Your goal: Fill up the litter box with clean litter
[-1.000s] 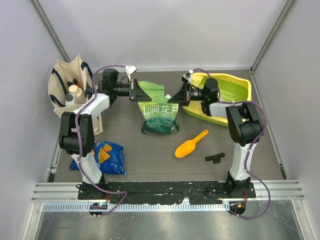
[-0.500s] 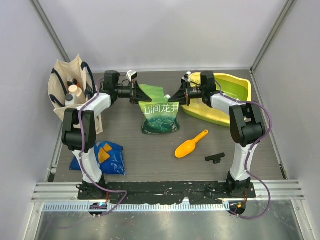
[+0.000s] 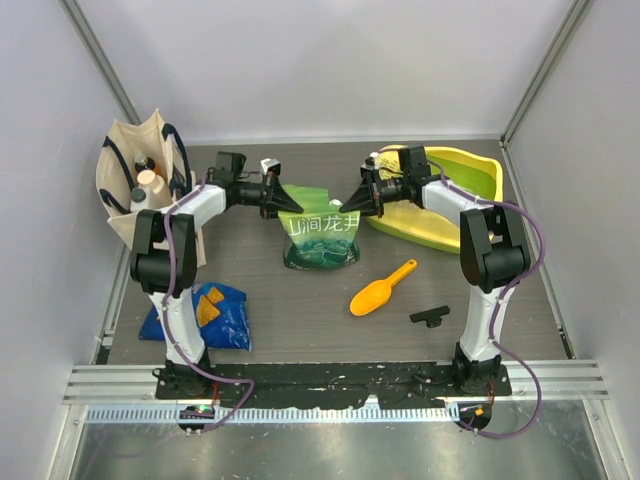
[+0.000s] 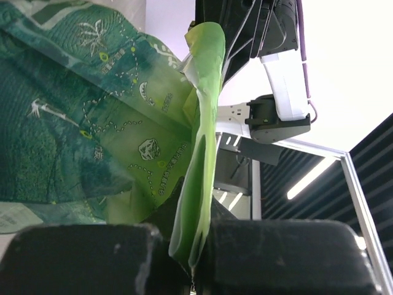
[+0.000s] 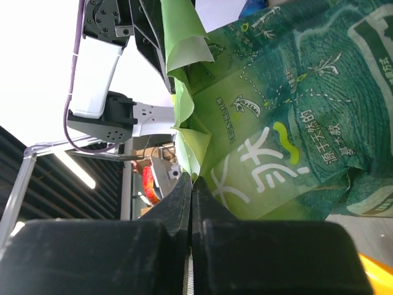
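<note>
A green printed pouch (image 3: 320,240) with white lettering stands at the table's middle. My left gripper (image 3: 281,199) is shut on its top left corner and my right gripper (image 3: 347,203) is shut on its top right corner. In the left wrist view the pouch's light-green edge (image 4: 199,160) runs down between the closed fingers of the left gripper (image 4: 195,249). The right wrist view shows the pouch (image 5: 295,123) pinched at its edge by the right gripper (image 5: 191,203). The litter box (image 3: 470,180), yellow rim and lime-green basin, lies at the back right behind the right arm. The clean litter is hidden.
An orange scoop (image 3: 383,288) lies in front of the pouch to the right, with a small black part (image 3: 430,316) beside it. A blue snack bag (image 3: 215,313) lies at the near left. A cloth tote (image 3: 135,190) with bottles stands at the back left.
Both grippers have come nearer and lower with the pouch's top corners still held, and the pouch's top edge has sunk with them. The pouch's base has stayed in place.
</note>
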